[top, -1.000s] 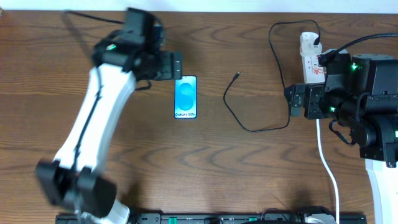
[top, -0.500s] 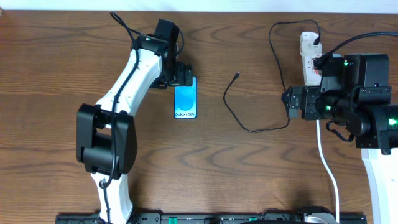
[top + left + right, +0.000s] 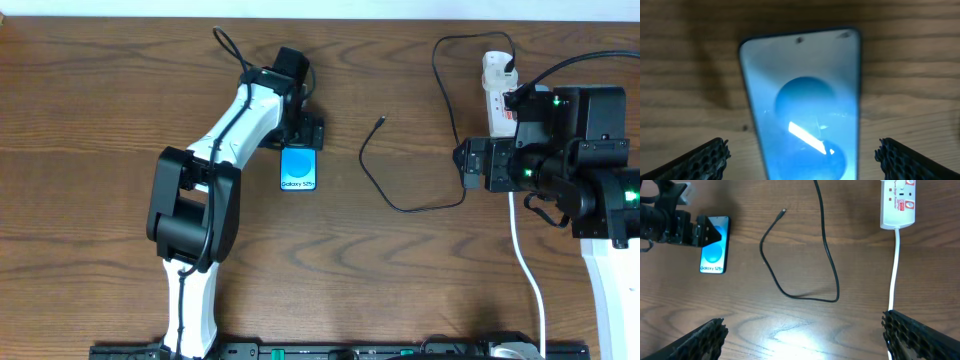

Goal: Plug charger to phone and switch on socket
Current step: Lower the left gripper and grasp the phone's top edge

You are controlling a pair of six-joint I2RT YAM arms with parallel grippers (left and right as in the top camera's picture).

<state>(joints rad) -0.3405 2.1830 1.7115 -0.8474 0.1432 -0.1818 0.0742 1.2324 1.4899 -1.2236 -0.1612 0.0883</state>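
Plainly, a dark wood-grain table [image 3: 100,200] fills each view, with a pale band along its far edge. On it are one phone [image 3: 299,172], one charger [image 3: 408,210] and one socket [image 3: 495,78], worked by two arms. The left gripper [image 3: 805,160] hangs over the phone's upper end, its fingers [image 3: 707,155] spread wide to either side and holding nothing. The right gripper [image 3: 807,335] is likewise spread and empty, near the socket. The charger's tip lies on bare wood, well apart from the phone. Overhead, the right arm hides the socket's lower part, and its switches are too small to read.
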